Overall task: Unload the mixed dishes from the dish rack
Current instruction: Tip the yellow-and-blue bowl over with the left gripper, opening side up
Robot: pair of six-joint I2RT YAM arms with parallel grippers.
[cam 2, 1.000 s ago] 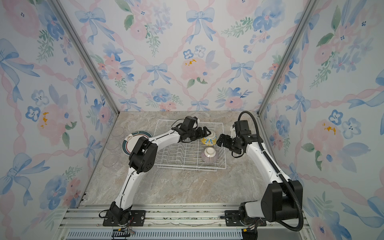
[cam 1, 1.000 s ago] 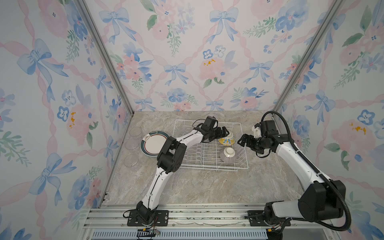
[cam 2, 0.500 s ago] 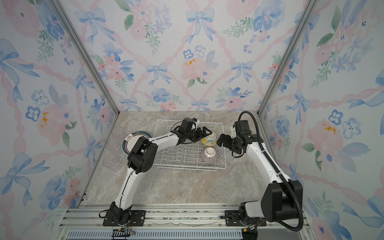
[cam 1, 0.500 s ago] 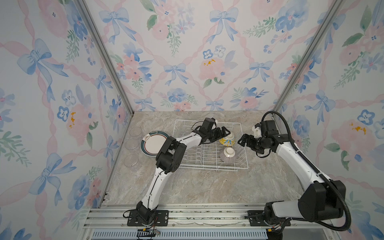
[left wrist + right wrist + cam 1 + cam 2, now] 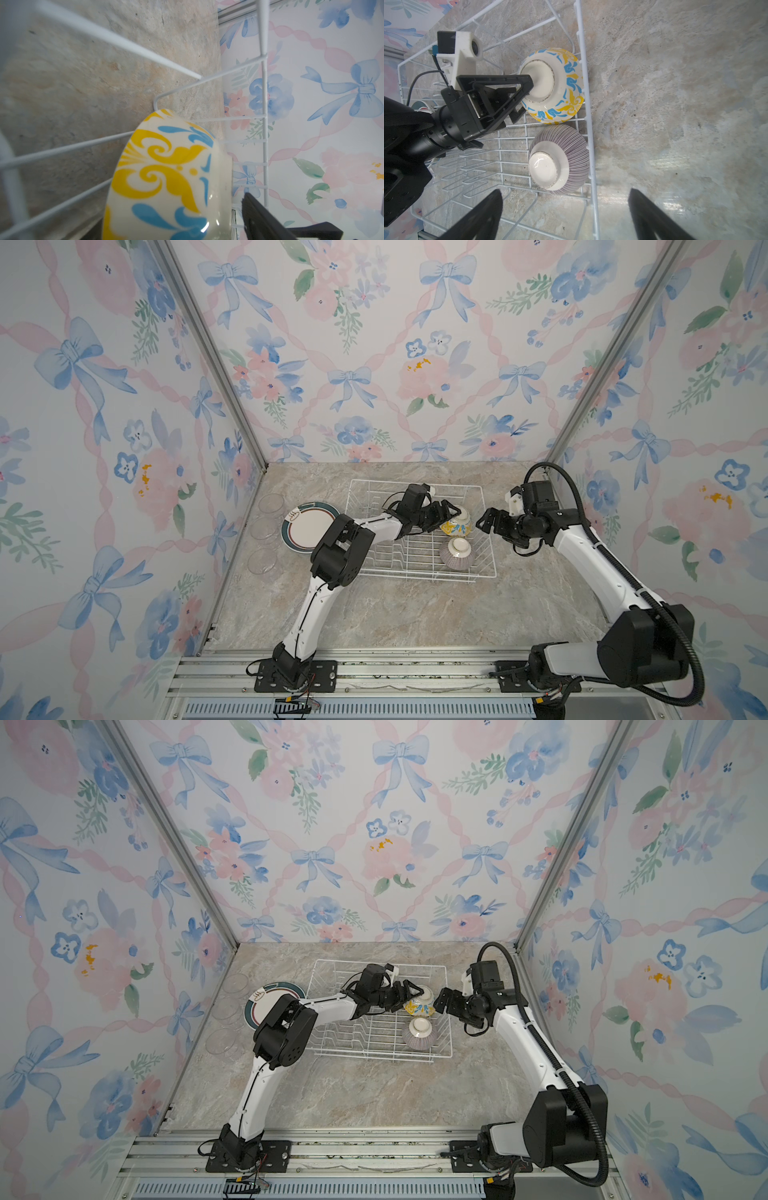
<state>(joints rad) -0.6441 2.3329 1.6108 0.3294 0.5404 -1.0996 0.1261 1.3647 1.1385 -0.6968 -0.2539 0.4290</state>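
The white wire dish rack (image 5: 415, 483) (image 5: 374, 963) holds two upturned bowls at its right end. My left gripper (image 5: 451, 517) (image 5: 417, 996) (image 5: 526, 99) reaches across the rack and straddles the yellow-blue bowl (image 5: 457, 526) (image 5: 166, 166) (image 5: 566, 83). It is open: one finger lies over the bowl's foot and the other by its side. A narrow gap shows between the finger (image 5: 261, 218) and the foot. The purplish striped bowl (image 5: 456, 553) (image 5: 571, 149) sits in front of it. My right gripper (image 5: 490, 522) (image 5: 565, 192) hangs open and empty just outside the rack's right rim.
A teal-brown rimmed plate (image 5: 309, 526) lies flat on the marble table left of the rack. Three clear glass cups (image 5: 262, 529) stand in a row along the left wall. Rows of upright prongs (image 5: 395, 549) fill the rack's middle.
The left gripper's jaws have narrowed around the yellow-blue bowl after edging a little toward it. The right arm has stayed where it was.
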